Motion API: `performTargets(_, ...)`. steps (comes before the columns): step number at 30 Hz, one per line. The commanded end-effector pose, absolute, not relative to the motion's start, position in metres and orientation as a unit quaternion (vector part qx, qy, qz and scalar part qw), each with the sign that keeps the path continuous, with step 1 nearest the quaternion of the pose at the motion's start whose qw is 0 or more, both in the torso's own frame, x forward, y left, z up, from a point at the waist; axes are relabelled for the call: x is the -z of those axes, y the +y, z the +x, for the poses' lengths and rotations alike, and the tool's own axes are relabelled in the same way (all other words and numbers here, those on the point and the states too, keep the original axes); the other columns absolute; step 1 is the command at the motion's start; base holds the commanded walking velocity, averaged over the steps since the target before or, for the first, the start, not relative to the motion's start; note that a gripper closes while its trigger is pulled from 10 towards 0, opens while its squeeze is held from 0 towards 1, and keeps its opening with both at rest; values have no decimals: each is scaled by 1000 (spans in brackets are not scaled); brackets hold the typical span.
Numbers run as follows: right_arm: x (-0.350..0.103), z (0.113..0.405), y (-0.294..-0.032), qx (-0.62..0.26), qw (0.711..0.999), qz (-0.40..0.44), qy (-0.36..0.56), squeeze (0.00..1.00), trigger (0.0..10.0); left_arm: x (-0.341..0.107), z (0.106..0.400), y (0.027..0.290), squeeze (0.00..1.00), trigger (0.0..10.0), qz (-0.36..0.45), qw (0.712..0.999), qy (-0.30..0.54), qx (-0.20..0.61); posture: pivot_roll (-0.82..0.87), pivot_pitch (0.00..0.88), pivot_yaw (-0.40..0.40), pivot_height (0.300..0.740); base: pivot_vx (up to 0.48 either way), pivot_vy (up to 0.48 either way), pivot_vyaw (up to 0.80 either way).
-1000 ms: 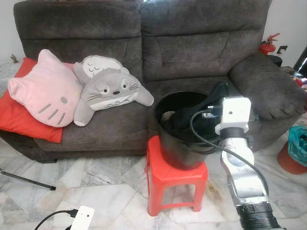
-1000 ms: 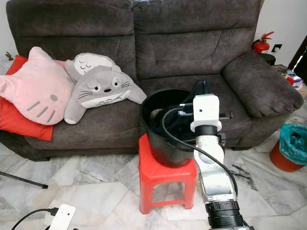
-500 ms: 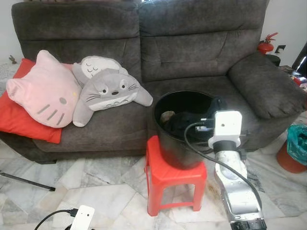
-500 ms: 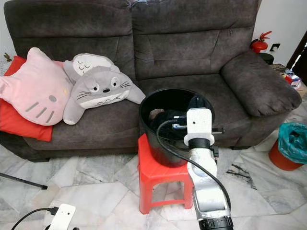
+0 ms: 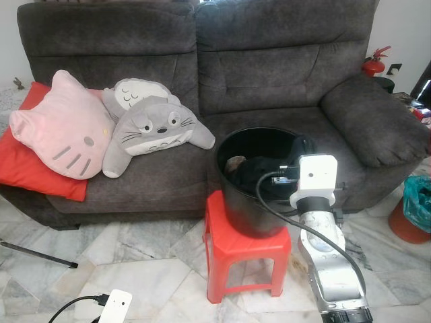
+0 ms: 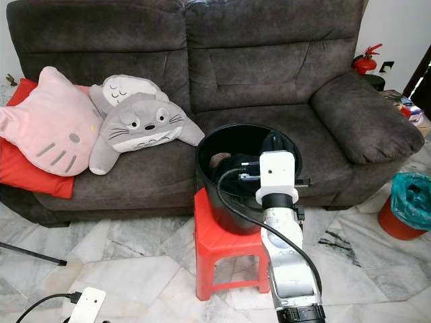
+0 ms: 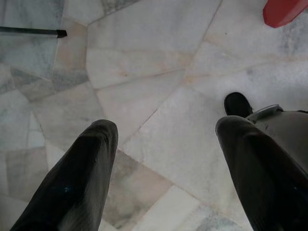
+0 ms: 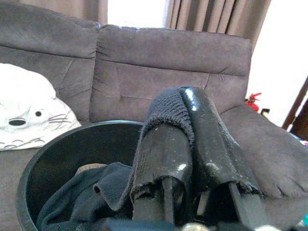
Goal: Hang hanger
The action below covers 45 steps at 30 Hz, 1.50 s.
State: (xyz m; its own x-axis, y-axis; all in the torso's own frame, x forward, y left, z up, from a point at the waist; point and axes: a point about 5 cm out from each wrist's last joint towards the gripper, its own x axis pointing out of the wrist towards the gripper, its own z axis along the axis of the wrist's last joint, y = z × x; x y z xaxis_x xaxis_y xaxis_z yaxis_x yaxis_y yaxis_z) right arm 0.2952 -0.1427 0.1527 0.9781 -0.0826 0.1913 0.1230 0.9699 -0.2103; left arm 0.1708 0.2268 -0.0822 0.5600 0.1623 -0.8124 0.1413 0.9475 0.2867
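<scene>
A black bucket [image 5: 252,202] stands on a red plastic stool [image 5: 246,252] on the marble floor [image 5: 148,269], just in front of the dark grey sofa [image 5: 222,74]. The right gripper [image 8: 190,144] reaches over the bucket's near rim, on the robot's right side. In the right wrist view its two black fingers [image 8: 163,149] are pressed together on a fold of dark knitted garment [image 8: 108,190], and the cloth drapes over the fingertips and trails down into the bucket, where the rest of the fabric lies bunched beside a pale brownish item [image 5: 236,163]. No hanger can be picked out among the cloth; if one is there, it may be buried in the dark folds.

The left gripper [image 7: 166,144] hangs low with its fingers spread wide apart and nothing between them, pointing at the floor near a corner of the red stool.

On the sofa's seat, toward its left end, a pink cat-face cushion [image 5: 60,128] leans on a red cushion [image 5: 27,168], with two grey plush cushions [image 5: 151,128] just beside it. A red fire extinguisher [image 5: 376,62] shows behind the sofa's right armrest, and a red bin with a teal bag [image 5: 414,215] sits on the floor at the right edge.
</scene>
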Motion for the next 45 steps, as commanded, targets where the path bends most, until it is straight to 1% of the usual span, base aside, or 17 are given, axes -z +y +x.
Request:
performTargets(1, -155, 295, -143, 53, 989, -105, -90, 0, 10000, 84, 166, 228, 0, 10000, 166, 862, 478, -8, -113, 0, 41, 740, 0, 0, 0)
performTargets(10, -155, 296, -145, 55, 989, -103, -89, 0, 10000, 85, 165, 225, 0, 10000, 161, 863, 478, -6, -121, 0, 36, 740, 0, 0, 0)
performTargets(14, -154, 297, -142, 49, 990, -104, -87, 0, 10000, 86, 164, 225, 0, 10000, 160, 863, 479, -6, -121, 0, 36, 740, -254, 0, 0)
performTargets(18, -151, 296, -141, 49, 990, -103, -83, 0, 10000, 86, 162, 227, 0, 10000, 164, 860, 484, -4, -127, 0, 48, 740, -282, 0, 0)
performTargets(45, -150, 295, -141, 51, 990, -104, -78, 0, 10000, 86, 162, 229, 0, 10000, 164, 860, 483, -5, -123, 0, 50, 740, -349, 0, 0)
